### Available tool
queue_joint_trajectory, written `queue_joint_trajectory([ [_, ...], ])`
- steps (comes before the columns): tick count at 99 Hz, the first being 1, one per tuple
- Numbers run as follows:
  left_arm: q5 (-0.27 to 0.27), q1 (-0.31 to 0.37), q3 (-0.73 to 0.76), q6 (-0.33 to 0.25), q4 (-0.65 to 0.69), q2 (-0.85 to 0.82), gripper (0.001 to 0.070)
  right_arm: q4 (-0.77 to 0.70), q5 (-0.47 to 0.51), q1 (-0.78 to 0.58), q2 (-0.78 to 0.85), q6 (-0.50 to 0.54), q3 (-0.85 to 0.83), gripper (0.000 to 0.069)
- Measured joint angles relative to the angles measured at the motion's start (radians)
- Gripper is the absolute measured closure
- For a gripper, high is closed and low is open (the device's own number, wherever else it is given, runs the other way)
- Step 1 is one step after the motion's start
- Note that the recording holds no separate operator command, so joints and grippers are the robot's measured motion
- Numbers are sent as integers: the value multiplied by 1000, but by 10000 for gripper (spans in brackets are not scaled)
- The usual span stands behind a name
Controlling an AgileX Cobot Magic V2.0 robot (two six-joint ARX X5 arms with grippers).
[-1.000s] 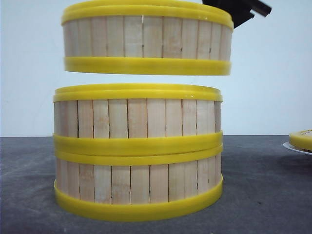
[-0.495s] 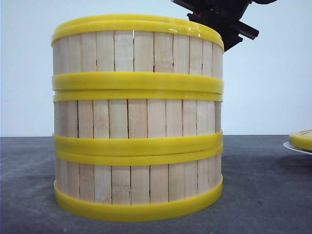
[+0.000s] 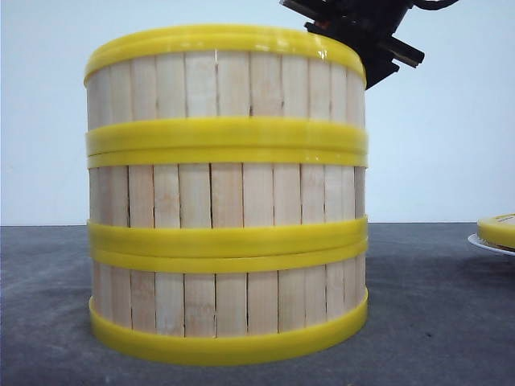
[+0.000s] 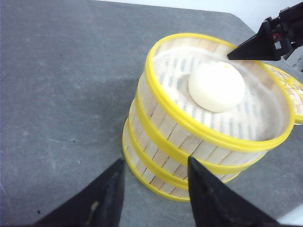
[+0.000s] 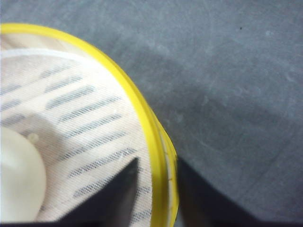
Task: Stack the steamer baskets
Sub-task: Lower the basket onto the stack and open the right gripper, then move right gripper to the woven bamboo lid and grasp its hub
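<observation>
The left gripper (image 4: 152,191) is hanging above the grey table (image 4: 57,85) with its fingers (image 4: 102,198) spread apart and holding nothing; the three steamer baskets (image 3: 227,193) are standing just beyond the fingertips, stacked one on another with rims aligned. A white bun (image 4: 216,86) is lying on the cloth liner (image 4: 258,113) inside the top basket (image 4: 213,106). The right gripper (image 5: 156,189) is straddling the top basket's far rim, one finger (image 5: 111,198) inside the wall, the other outside; contact with the rim cannot be told. To the right of the stack, a yellow lid (image 3: 497,228) is resting on a white plate (image 3: 485,244).
</observation>
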Motion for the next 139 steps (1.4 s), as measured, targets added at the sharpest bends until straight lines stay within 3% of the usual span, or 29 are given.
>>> queue_joint_trajectory([
  [7, 0, 0, 0, 0, 0, 0, 469, 10, 0, 0, 0, 3, 2, 456],
  [15, 0, 0, 0, 0, 0, 0, 469, 25, 0, 0, 0, 3, 2, 432],
  [37, 0, 0, 0, 4, 0, 0, 469, 31, 9, -21, -45, 3, 2, 423],
  [59, 0, 0, 0, 11, 19, 0, 469, 32, 138, -55, -278, 1, 10, 423],
  [78, 0, 0, 0, 11, 59, 0, 469, -113, 262, -88, -456, -2, 16, 417],
  [93, 0, 0, 0, 13, 91, 0, 469, -262, 314, -151, -494, -15, 16, 402],
  [109, 0, 0, 0, 19, 132, 0, 469, -280, 303, -259, -465, -29, -12, 399],
  [139, 0, 0, 0, 27, 132, 0, 469, -237, 156, -495, -353, -24, -122, 399],
])
